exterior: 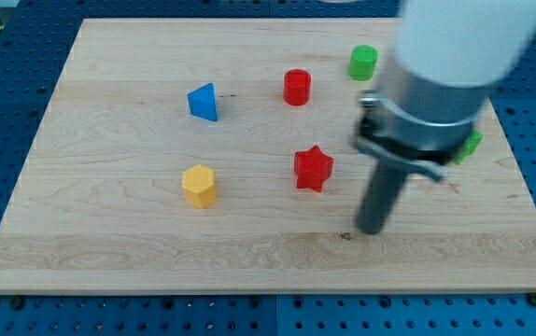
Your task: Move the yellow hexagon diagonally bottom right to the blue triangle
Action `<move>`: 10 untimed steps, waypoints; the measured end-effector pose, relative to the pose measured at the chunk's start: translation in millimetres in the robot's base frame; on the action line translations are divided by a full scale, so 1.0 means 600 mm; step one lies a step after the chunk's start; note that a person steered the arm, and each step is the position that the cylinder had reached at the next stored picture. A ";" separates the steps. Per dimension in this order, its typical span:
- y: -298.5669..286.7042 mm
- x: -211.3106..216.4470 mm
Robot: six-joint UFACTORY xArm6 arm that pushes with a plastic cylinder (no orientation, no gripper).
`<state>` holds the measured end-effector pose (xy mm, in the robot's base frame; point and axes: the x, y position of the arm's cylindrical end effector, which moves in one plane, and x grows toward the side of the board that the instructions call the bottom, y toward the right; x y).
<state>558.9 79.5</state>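
— Your tip (371, 229), rod only, no jaws, stands nearest, right of the red star (313, 168). Progress?
— None: you see yellow hexagon (198, 185) directly below blue triangle (204, 102), untouched.

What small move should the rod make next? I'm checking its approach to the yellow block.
Probably slide my tip toward the view's left, passing below the red star, to reach the yellow hexagon, which sits directly below the blue triangle, untouched.

One camera, looked down from high at the front, saw the whole worktop (109, 243), fairly close.
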 end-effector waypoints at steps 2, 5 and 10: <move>-0.260 -0.006; -0.224 -0.104; -0.260 -0.139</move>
<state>475.5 -76.2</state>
